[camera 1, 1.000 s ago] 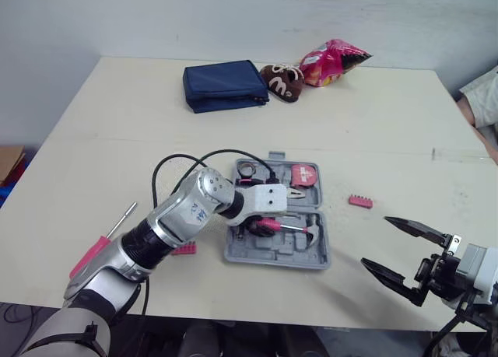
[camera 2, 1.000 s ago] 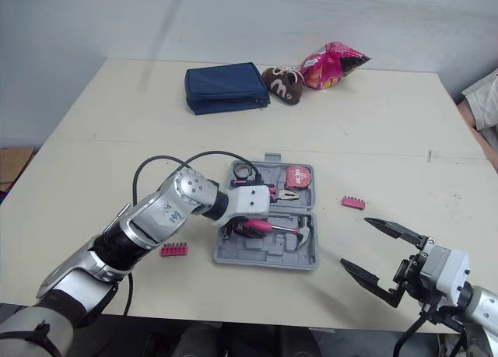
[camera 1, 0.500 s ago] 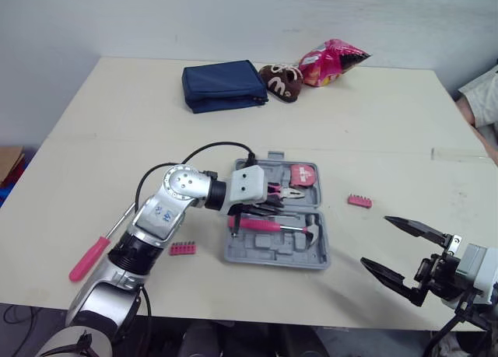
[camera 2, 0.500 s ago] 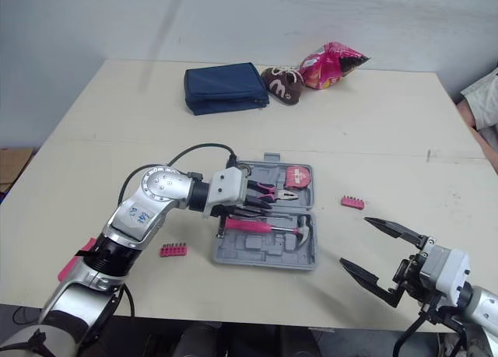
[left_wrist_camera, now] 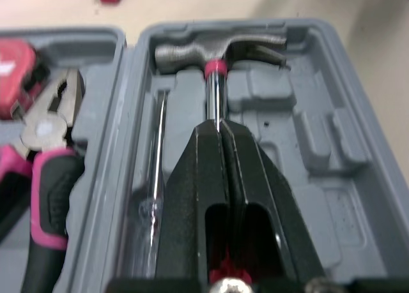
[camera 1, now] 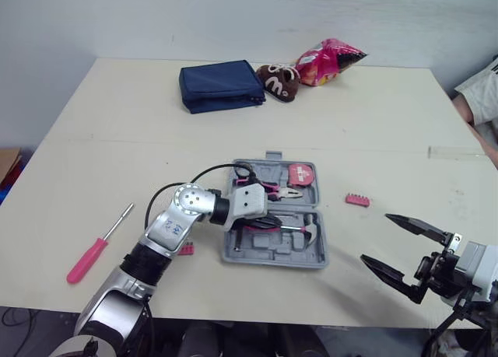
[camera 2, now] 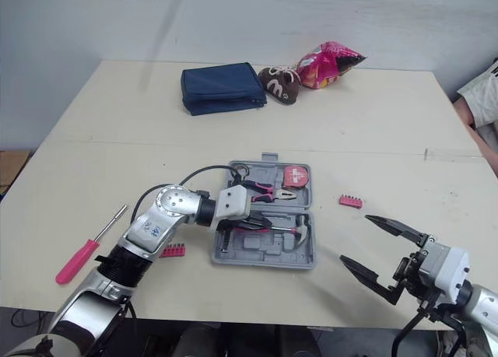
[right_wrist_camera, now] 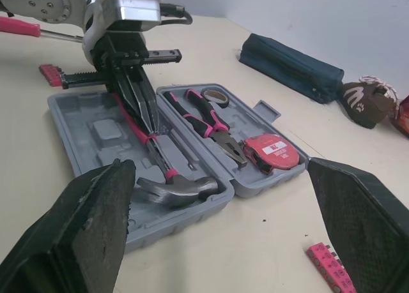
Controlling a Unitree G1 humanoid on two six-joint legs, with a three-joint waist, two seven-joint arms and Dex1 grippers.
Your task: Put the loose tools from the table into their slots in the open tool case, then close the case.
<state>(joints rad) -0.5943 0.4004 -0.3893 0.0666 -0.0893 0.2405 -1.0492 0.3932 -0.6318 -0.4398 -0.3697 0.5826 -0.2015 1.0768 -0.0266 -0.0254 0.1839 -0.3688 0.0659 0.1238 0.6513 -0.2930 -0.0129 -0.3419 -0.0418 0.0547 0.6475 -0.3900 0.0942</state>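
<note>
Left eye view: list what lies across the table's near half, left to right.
pink screwdriver → bit strip beside the left arm → open tool case → bit strip right of the case → right pincer, open.

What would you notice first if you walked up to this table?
The open grey tool case sits in the middle of the table, and the left gripper is shut over the hammer inside it. Next you'd notice the right gripper, wide open by the table's front right edge, and a pink screwdriver lying loose on the left side.
</note>
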